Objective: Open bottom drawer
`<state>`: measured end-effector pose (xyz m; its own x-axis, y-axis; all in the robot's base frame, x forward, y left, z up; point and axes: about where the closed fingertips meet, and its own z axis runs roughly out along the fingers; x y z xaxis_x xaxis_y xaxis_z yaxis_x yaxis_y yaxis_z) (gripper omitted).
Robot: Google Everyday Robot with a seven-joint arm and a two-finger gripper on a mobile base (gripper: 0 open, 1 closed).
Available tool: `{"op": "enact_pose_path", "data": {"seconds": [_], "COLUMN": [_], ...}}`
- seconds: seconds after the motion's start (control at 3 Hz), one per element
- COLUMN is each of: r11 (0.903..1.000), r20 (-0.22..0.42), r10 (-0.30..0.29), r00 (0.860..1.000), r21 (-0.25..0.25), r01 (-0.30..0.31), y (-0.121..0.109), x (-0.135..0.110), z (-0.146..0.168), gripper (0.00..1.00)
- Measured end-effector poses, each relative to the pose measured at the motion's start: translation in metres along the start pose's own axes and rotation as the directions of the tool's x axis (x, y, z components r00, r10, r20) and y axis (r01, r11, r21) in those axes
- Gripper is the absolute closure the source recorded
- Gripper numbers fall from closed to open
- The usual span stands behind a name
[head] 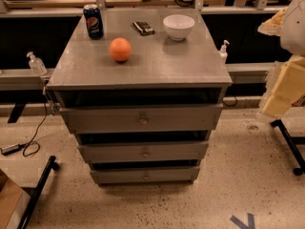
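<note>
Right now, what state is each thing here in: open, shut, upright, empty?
bottom drawer: looks shut
middle drawer: looks shut
top drawer: looks shut
soda can: upright
white bowl: upright, looks empty
orange: whole, on the cabinet top
gripper: not in view; only pale arm parts show at the right edge

bottom drawer (145, 175) | thin grey strip, centre knob | lowest, closed | hand (281, 92) right edge

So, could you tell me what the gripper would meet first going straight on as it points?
The gripper, at the right edge, seems angled down-left; likely the speckled floor beside the cabinet first, not the bottom drawer, though depth is unclear.
</note>
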<state>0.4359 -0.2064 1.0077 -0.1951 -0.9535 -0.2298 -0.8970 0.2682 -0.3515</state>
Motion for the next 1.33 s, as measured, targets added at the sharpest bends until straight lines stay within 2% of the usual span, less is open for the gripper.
{"op": "enact_pose_path", "data": {"seconds": [1.0,1.33], "r11": [1.0,0.9991], "r20": [0.009,0.013], "r10": [0.001,0.04], "r00": [1.0,0.999], "r21": [-0.001,-0.012], "r01": [-0.001,-0.04], "y": [0.0006,0.0033], "x": [0.0017,-0.0014], "z": [0.0055,0.0062], "gripper": [0.0,0.0]}}
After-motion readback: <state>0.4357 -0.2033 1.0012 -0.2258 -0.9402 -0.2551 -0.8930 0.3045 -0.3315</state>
